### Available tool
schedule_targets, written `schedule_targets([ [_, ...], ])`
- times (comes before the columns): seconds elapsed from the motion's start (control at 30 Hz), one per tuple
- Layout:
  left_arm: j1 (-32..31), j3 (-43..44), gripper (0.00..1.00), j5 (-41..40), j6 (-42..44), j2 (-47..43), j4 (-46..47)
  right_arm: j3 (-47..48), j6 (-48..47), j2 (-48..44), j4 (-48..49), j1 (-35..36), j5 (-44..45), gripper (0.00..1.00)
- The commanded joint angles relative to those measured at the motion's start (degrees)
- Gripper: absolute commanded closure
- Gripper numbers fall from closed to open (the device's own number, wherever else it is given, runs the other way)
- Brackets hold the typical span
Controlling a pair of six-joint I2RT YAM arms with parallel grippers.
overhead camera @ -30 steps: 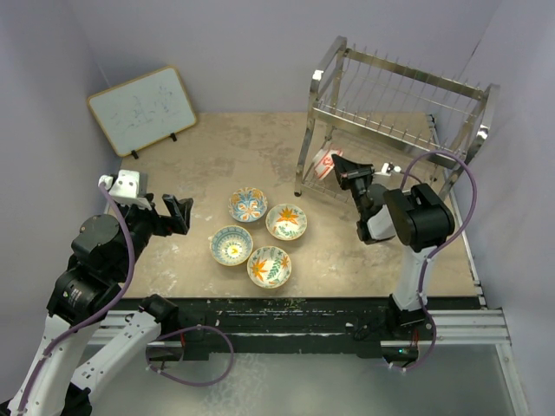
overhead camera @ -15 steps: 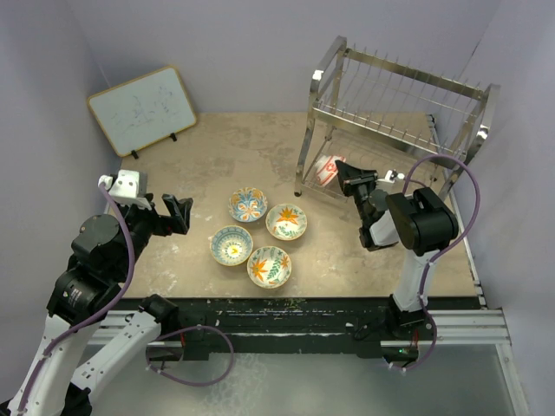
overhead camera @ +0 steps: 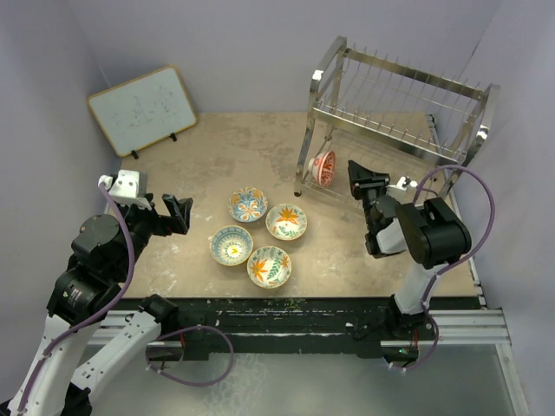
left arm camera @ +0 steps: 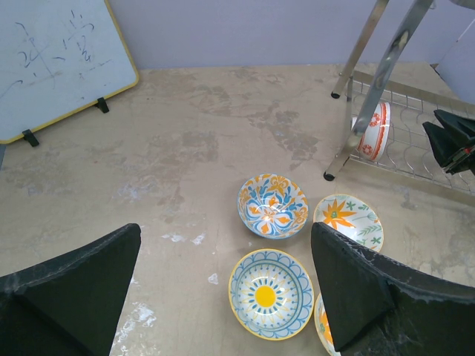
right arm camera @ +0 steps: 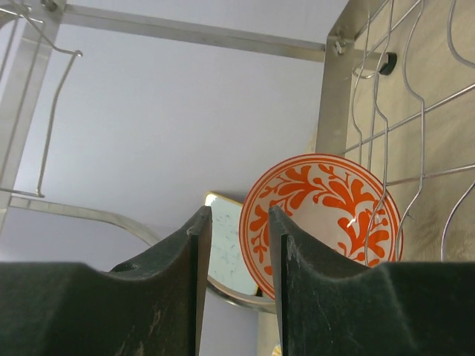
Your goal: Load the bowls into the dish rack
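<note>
Four bowls lie on the table: a blue-orange one [overhead camera: 248, 204] [left arm camera: 272, 205], an orange-flower one [overhead camera: 286, 221] [left arm camera: 348, 219], a blue sun one [overhead camera: 231, 245] [left arm camera: 269, 294] and a green-orange one [overhead camera: 270, 266]. The red-orange bowl [overhead camera: 325, 167] [right arm camera: 326, 215] [left arm camera: 375, 132] stands on edge in the lower tier of the dish rack [overhead camera: 399, 104] [right arm camera: 338, 89]. My right gripper [overhead camera: 356, 176] [right arm camera: 239, 215] is just right of it, apart from it, jaws slightly open and empty. My left gripper [overhead camera: 178, 212] [left arm camera: 223, 241] is wide open and empty, left of the four bowls.
A wood-framed whiteboard [overhead camera: 143, 109] [left arm camera: 52, 63] leans at the back left. The rack's chrome legs [left arm camera: 364, 111] stand at the back right. The table's front edge [overhead camera: 295, 299] lies just below the bowls.
My right gripper let go of the red-orange bowl, which now stands on edge in the rack's lower tier, and drew back to the right. The left arm has not moved.
</note>
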Motion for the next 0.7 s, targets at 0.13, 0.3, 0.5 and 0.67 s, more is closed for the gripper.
schedule_targets([
  [0.13,0.4,0.7,0.01,-0.2,0.8,-0.1,1.8,-0.5,-4.4,-6.6,-0.8,-0.3,3.9,0.59],
  [0.3,0.4,0.5,0.01,-0.2,0.5,-0.1,1.8,7.0,-10.8,-15.1,-25.0,-0.1,2.2,0.55],
  [0.5,0.4,0.2,0.01,0.1,0.3,-0.1,2.1,17.0,-19.3,-20.8,-51.8,2.5,3.8,0.50],
  [0.67,0.3,0.3,0.01,0.6,0.3,0.0,2.4,21.3,-22.1,-19.3,-59.3,3.4,1.5,0.49],
])
